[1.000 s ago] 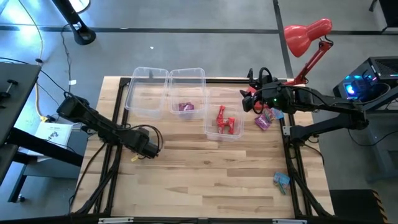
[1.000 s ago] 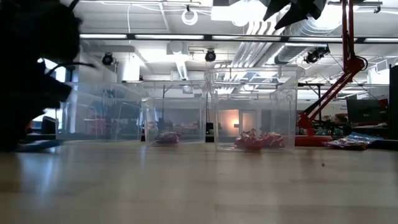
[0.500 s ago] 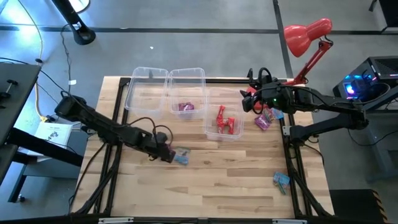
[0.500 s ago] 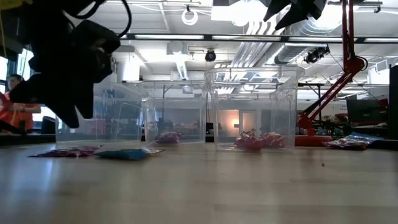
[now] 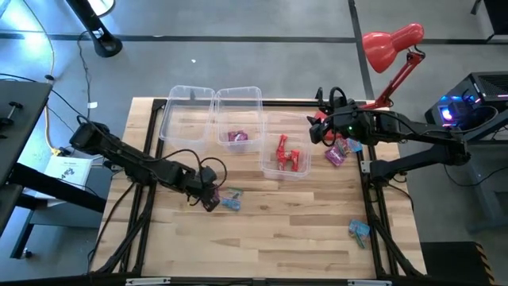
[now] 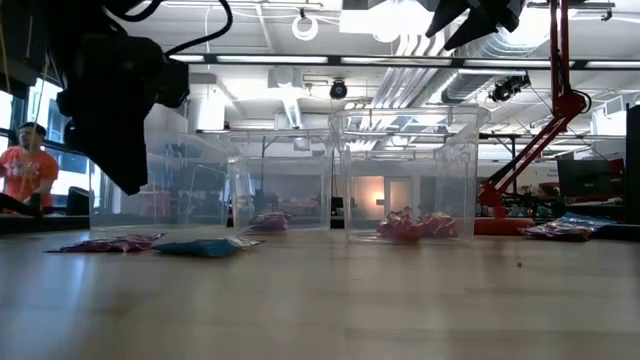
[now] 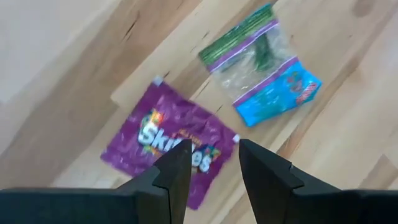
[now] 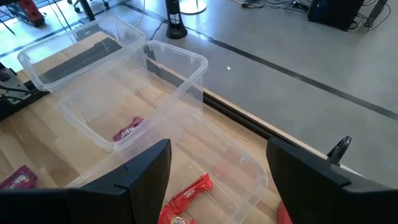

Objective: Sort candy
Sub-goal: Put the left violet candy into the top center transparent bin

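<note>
Nearest your side of the table [image 5: 262, 254], one light blue candy [image 5: 359, 229] lay alone by the right edge, unsorted. Further in, the left gripper [image 7: 213, 149] hovered just above a purple Skittles pack [image 7: 143, 134]. Its fingers were a little apart with nothing between them, so you had not picked that pack up yet. A blue pack [image 7: 273, 93] lay just beside the purple one, also loose on the wood.

Beyond them, the right-hand bin [image 5: 270, 168] held a few red candies [image 5: 287, 155]. Just outside it, a small heap of purple and blue candies [image 5: 340, 151] waited on the table. The right gripper [image 5: 317, 127] hung in the air near the far end of that bin, fingers spread wide and empty.

Farthest back, the middle bin [image 5: 238, 95] held a purple candy or two [image 5: 237, 137], and the left bin [image 5: 186, 95] showed nothing inside, so blue had not been started.

You were perhaps halfway, by my reckoning: the reds looked done, while the loose purples and every blue remained.
</note>
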You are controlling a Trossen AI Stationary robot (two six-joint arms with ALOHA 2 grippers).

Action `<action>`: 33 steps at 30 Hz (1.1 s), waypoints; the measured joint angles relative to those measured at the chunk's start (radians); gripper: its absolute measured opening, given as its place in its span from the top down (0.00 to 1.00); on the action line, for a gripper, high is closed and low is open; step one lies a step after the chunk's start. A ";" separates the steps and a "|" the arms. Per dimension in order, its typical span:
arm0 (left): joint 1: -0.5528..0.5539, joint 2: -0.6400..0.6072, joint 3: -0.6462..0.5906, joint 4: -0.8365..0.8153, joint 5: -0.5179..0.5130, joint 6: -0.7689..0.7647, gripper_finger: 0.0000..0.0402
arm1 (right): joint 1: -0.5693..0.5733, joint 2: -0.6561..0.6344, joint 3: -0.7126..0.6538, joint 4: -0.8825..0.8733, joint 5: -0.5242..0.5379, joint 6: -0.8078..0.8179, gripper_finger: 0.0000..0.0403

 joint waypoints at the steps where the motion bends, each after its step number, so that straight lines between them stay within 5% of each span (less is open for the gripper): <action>1: 0.000 0.000 0.000 0.009 -0.006 0.014 0.68 | 0.000 0.000 0.000 -0.003 0.000 0.002 0.36; 10: 0.000 0.002 0.000 0.088 -0.019 0.350 0.52 | 0.000 0.000 0.000 -0.028 0.000 0.002 0.36; 18: -0.004 0.010 -0.004 -0.029 0.053 0.572 0.34 | 0.000 0.000 0.000 -0.042 0.000 0.008 0.36; 33: 0.075 0.180 -0.056 0.093 0.099 0.562 0.31 | 0.000 0.023 0.000 -0.042 0.004 0.033 0.36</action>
